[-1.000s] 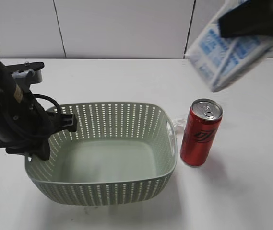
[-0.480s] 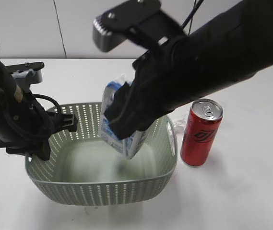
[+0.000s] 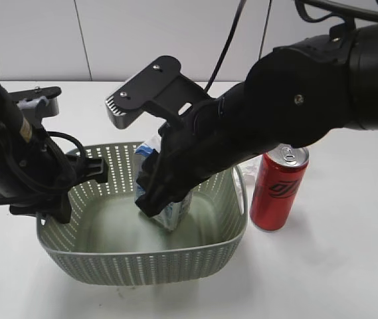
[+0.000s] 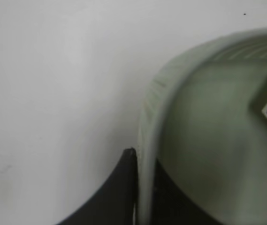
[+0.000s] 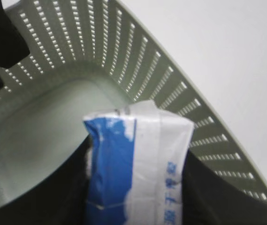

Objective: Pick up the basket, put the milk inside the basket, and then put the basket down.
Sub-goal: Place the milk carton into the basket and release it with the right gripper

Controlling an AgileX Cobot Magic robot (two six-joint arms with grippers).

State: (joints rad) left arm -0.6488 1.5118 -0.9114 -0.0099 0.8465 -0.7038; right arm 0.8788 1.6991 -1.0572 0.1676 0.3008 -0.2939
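The pale sage-green basket (image 3: pixel 142 266) is in the middle of the exterior view. My left gripper (image 3: pixel 66 193) is shut on its left rim; in the left wrist view the rim (image 4: pixel 147 140) runs between the two dark fingers (image 4: pixel 142 187). My right gripper (image 3: pixel 159 196) is shut on the white-and-blue milk carton (image 3: pixel 172 212) and holds it inside the basket, low over the floor. In the right wrist view the carton (image 5: pixel 133 164) sits between the fingers above the basket floor (image 5: pixel 44 131). Whether the carton touches the floor, or the basket the table, I cannot tell.
A tall red soda can (image 3: pixel 278 189) stands upright just right of the basket on the white table (image 3: pixel 335 266). The right arm spans over the basket's back right part. A white wall panel lies behind.
My right arm swung in from the upper right with the carton and lowered it into the basket. The left gripper and the basket have hardly moved.
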